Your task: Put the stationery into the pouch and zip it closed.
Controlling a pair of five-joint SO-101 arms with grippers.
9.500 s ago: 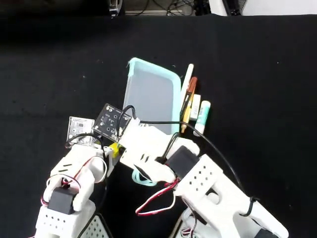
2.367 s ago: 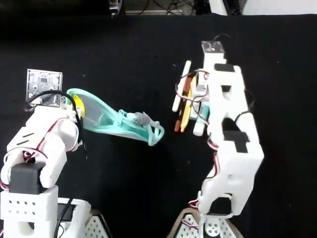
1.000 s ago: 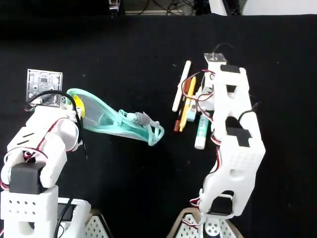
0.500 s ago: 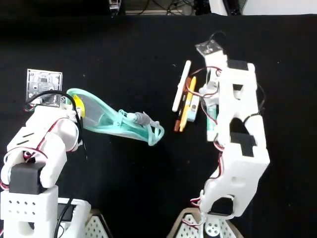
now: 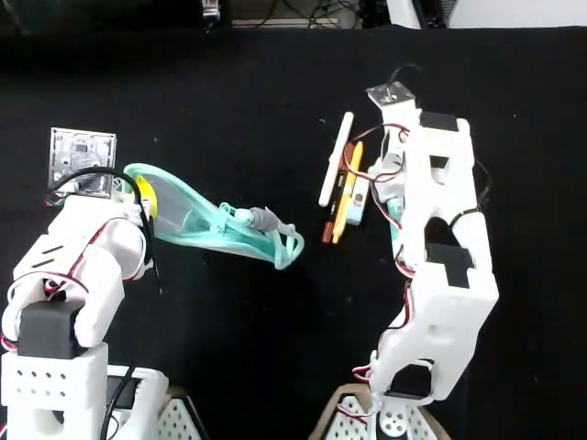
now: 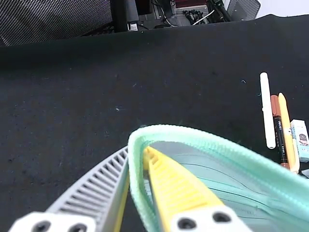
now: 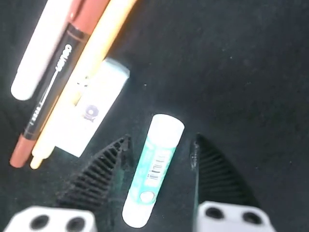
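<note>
worktop (image 5: 229,82): black | pouch (image 5: 211,225): mint, mouth open, left tool (image 6: 135,153) clenched on its rim, yellow finger inside | pens (image 5: 336,158): three side by side, well apart from pouch | glue stick (image 7: 154,164): lying between right tool's (image 7: 160,140) spread fingers, apart from both | eraser (image 7: 91,116): between pens and glue stick

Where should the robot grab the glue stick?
Around the middle of its barrel, coming straight down from above. The glue stick is a round tube lying flat, apart from the eraser, and the open right gripper straddles its long sides.
</note>
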